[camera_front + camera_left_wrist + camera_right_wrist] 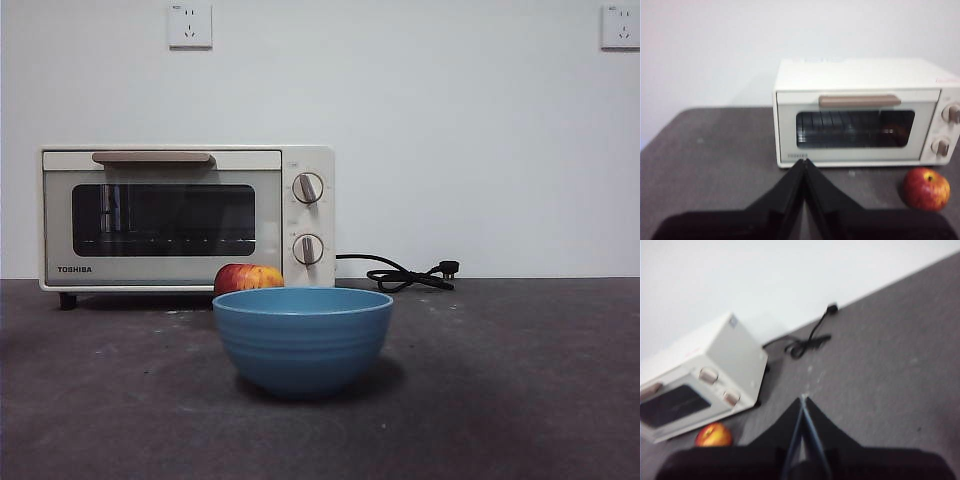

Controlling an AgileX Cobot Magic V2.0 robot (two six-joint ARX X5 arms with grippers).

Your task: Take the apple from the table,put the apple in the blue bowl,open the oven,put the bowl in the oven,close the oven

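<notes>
The blue bowl (302, 338) stands on the dark grey table (520, 390) in the middle front, with nothing visible inside. Behind its left rim lies the red and yellow apple (248, 277), just before the oven (187, 217), whose door is closed. The left wrist view shows the apple (926, 188) on the table in front of the oven (865, 112) below its knobs, with my left gripper (804, 162) shut and empty, well back from both. My right gripper (803, 399) is shut and empty too, high over the table, far from the apple (714, 435) and the oven (700, 377).
A black cord with plug (405, 273) lies on the table to the right of the oven, also seen as a black cord (807, 342) in the right wrist view. Two wall sockets (190, 25) sit high on the white wall. Neither arm shows in the front view.
</notes>
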